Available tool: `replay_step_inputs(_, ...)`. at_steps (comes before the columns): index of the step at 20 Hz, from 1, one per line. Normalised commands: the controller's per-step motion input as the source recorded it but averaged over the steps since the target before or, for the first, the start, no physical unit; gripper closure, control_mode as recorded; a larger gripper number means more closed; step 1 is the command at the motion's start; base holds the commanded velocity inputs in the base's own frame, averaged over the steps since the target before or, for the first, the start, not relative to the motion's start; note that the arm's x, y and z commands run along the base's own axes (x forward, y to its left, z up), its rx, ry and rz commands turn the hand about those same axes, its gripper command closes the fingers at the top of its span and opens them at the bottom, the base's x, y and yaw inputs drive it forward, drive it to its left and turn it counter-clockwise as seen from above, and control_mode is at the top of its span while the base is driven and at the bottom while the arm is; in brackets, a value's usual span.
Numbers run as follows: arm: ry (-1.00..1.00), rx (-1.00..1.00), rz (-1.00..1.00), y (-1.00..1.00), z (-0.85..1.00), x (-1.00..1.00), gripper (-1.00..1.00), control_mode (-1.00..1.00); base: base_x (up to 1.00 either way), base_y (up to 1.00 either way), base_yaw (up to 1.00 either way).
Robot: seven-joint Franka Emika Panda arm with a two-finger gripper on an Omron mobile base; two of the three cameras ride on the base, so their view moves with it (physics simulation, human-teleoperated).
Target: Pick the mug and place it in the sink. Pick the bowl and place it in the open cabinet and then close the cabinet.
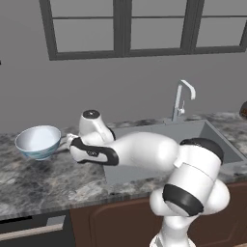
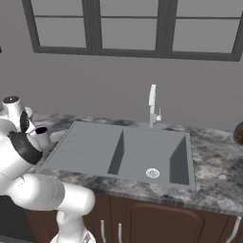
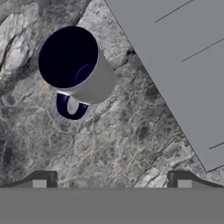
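- The hand [image 3: 111,181] is wide open, holding nothing, above the counter [image 3: 122,140].
- Move it over the mug [image 3: 76,65].
- Go down, squeeze the sides, skip the handle.

White glossy arm [image 1: 144,152], rounded bulbous link shells. Dark grey-black bands at joints [image 1: 182,200]. Round dark cap with pale centre on one joint end [image 1: 90,114]. Fingertips [image 3: 41,180] small, dark, blocky, each bearing pale grey rectangular pad.
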Motion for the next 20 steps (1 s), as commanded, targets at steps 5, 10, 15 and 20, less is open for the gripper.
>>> replay_step_inputs(5,0.05,0.0,0.0,0.0,-0.17,0.11,-1.0,-1.0,0.0,0.0,0.0)
replay_step_inputs(10,0.05,0.0,0.0,0.0,-0.14,0.15,-1.0,-1.0,0.0,0.0,0.0)
replay_step_inputs(15,0.0,0.0,-0.02,0.06,-0.12,0.1,-1.0,-1.0,0.0,0.0,0.0)
replay_step_inputs(20,0.0,0.0,-0.07,0.16,-0.12,0.16,-1.0,-1.0,0.0,0.0,0.0)
